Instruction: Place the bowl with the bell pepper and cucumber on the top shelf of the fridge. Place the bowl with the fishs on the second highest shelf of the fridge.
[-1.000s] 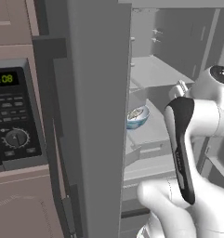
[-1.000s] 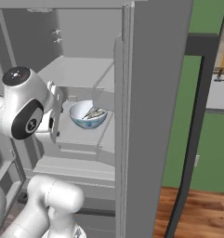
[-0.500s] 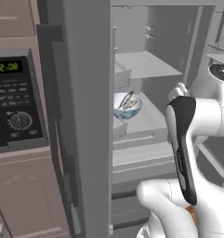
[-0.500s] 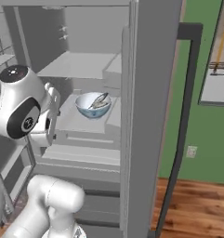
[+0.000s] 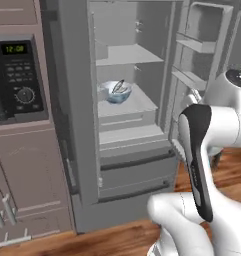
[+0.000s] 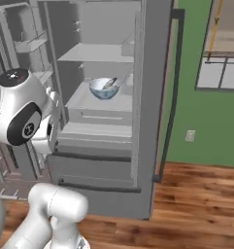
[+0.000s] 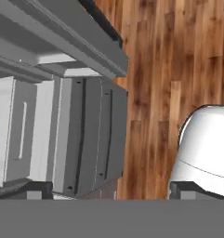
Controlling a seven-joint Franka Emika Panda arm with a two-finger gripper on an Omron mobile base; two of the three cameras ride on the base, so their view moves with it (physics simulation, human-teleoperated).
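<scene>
Setting: simulated kitchen, wooden floor [image 7: 178, 69], microwave [image 5: 14, 80] beside the open fridge [image 6: 113, 141].
Claw: gripper [image 7: 111, 190] fully spread, holding nothing, aimed down at the fridge's lower drawers [image 7: 90, 139].
Fish bowl: blue bowl [image 6: 104, 88] on the second highest shelf [image 6: 89, 99], ahead of the claw.
Top shelf: shelf [image 5: 127, 54] carries no bowl.
Technique: probably retreat clear of the fridge door [image 5: 202, 60] before fetching the vegetable bowl.

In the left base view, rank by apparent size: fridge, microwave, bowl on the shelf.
1. fridge, by far the largest.
2. microwave, partly cut off at the left edge.
3. bowl, smallest, though it sits deeper inside, which shrinks it somewhat.
</scene>
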